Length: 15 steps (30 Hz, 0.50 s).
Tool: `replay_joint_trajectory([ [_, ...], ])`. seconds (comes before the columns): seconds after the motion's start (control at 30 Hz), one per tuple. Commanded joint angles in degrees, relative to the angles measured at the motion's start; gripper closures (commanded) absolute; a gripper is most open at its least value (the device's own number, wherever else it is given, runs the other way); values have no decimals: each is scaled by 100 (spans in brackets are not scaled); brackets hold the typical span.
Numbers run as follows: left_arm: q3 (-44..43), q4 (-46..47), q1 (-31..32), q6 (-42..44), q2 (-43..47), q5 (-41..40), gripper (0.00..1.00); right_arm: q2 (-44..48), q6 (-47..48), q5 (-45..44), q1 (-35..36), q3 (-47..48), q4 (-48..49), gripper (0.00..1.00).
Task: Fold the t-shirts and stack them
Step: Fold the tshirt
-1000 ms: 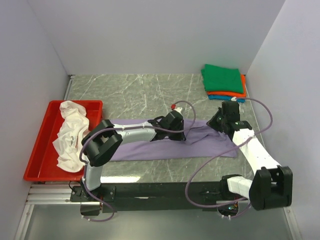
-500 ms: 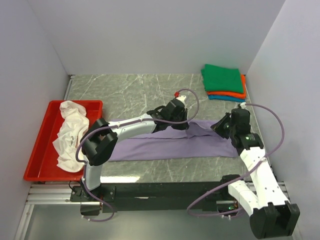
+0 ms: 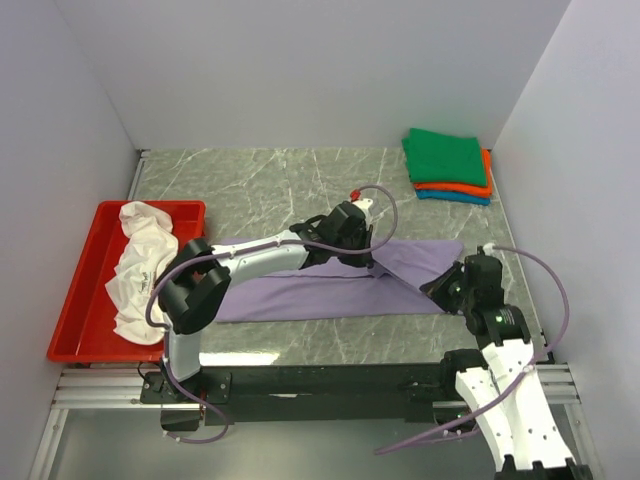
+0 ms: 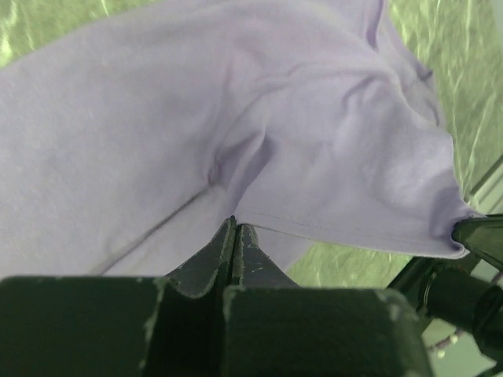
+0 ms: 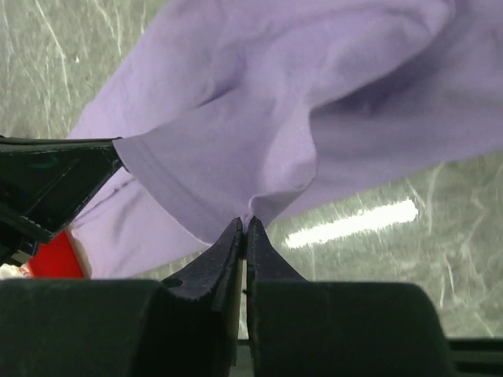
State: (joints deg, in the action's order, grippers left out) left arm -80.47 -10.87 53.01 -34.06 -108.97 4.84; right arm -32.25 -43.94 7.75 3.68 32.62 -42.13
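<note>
The lavender t-shirt (image 3: pixel 320 292) lies stretched across the middle of the table, its right end lifted. My left gripper (image 3: pixel 368 262) is shut on the shirt's cloth (image 4: pixel 259 118) near the middle. My right gripper (image 3: pixel 445 290) is shut on the shirt's right end (image 5: pixel 267 118) and holds it off the table. The white t-shirt (image 3: pixel 140 265) lies crumpled in the red tray (image 3: pixel 75 315) at the left. The green t-shirt (image 3: pixel 445 155) lies folded on the orange one (image 3: pixel 455 187) and the teal one (image 3: pixel 470 198) at the back right.
Grey walls close in the table at the left, back and right. The right arm's cable (image 3: pixel 545 300) loops beside it. The marble tabletop (image 3: pixel 260 180) shows behind the lavender shirt.
My right gripper has pulled back toward the near edge with the shirt's right end, folding it over. My left gripper has shifted slightly back on the cloth.
</note>
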Motion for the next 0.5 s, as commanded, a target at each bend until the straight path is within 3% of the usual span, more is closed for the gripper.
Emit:
replay_joint_trajectory([
  [0.0, 198, 182, 25, 216, 271, 368, 99, 534, -325, 104, -43, -194, -435, 100],
  [0.47, 365, 208, 262, 471, -265, 535, 99, 1002, -800, 315, -43, -906, -718, 100],
])
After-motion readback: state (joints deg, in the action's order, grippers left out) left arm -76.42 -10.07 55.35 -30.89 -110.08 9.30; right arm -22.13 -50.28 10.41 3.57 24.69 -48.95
